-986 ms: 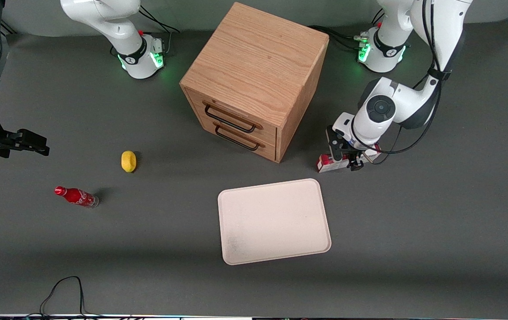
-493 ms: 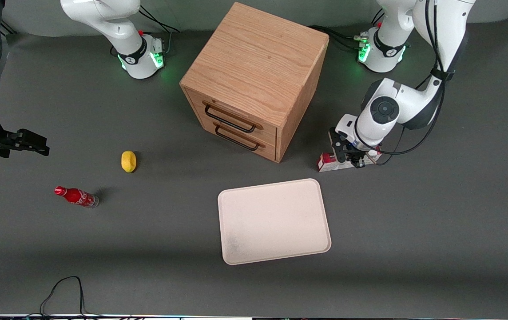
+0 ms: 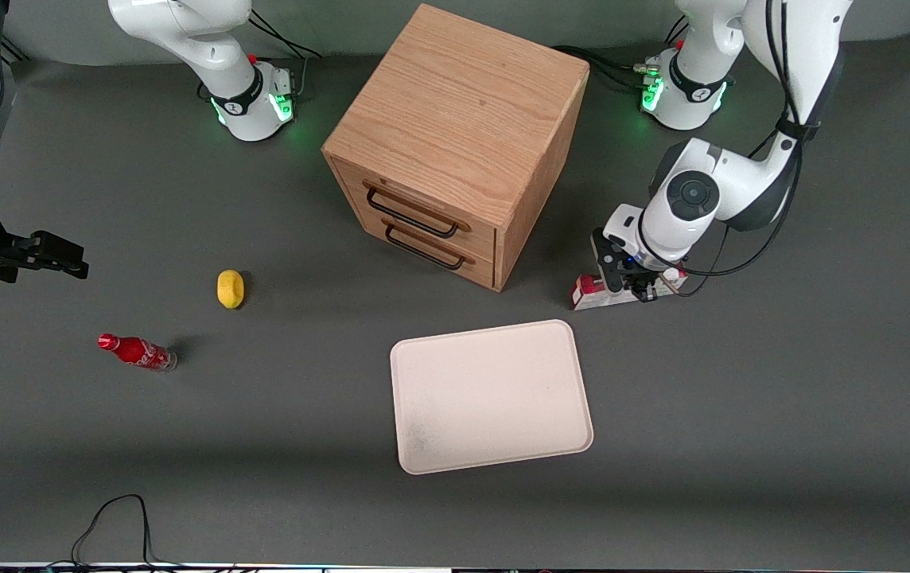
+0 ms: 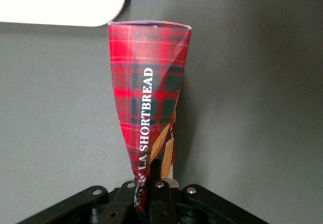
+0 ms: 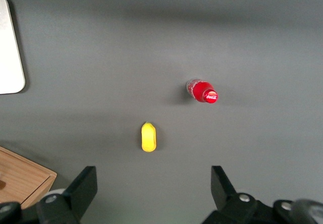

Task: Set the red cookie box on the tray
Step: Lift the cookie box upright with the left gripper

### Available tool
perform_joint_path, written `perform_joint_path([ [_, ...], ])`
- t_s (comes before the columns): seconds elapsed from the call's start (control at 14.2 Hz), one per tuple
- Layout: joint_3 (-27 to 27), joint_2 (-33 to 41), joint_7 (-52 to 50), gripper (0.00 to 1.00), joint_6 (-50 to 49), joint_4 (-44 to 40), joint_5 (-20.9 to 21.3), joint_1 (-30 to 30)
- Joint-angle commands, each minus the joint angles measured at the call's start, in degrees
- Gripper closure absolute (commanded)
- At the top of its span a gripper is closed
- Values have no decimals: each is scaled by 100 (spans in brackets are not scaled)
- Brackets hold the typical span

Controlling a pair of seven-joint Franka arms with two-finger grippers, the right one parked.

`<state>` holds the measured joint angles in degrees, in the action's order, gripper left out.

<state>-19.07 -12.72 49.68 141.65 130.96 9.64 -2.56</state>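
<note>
1. The left arm's claw (image 3: 636, 285) is down at the red cookie box (image 3: 592, 291), which lies on the dark grey counter (image 3: 741, 414) beside the wooden drawer cabinet (image 3: 459, 135) and near a corner of the tray (image 3: 491, 395)
2. In the wrist view the claw's fingers (image 4: 160, 181) are pressed tight onto the box, so it is clamped around its middle (likely so the long carton can be lifted and carried across)
3. The box (image 4: 146, 93) is a long slim carton in red and dark green tartan, with white lettering reading "SHORTBREAD" along its length and brown cookie pictures near the clamped middle
4. The cream-white tray, flat with rounded corners, carries nothing yet, so the box is not on it
</note>
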Motion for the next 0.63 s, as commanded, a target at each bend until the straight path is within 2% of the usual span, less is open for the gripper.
perform_joint_path([
  [0.0,-18,507,-29,100,-1633,-892,99,1],
  [0.14,-18,499,77,100,-2909,-1955,108,10],
  [0.28,-27,464,225,100,-3702,-2826,47,149],
  [0.56,-27,420,832,100,-4338,-3944,-506,791],
])
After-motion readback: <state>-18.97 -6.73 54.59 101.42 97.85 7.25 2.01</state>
